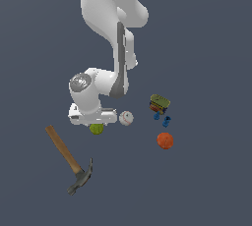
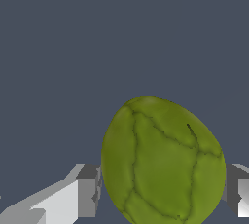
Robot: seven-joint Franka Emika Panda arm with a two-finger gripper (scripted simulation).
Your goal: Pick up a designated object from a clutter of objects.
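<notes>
The designated object, a yellow-green lumpy ball (image 2: 163, 162), sits between my two fingers in the wrist view. One finger (image 2: 87, 191) and the other (image 2: 238, 191) press against its opposite sides with almost no gap. In the exterior view the same ball (image 1: 97, 128) shows just under the lowered hand, at floor level, with its upper part hidden by the hand. My gripper (image 1: 96, 125) is shut on it. The rest of the clutter of objects lies around: a white baseball (image 1: 126, 118) close beside the hand and an orange ball (image 1: 165, 140) further off.
A wooden-handled hammer (image 1: 69, 159) lies toward the exterior view's left, below the hand. An olive-topped block (image 1: 159, 104) and two tiny blue pieces (image 1: 166, 121) lie toward the exterior view's right, above the orange ball. The floor is plain dark grey.
</notes>
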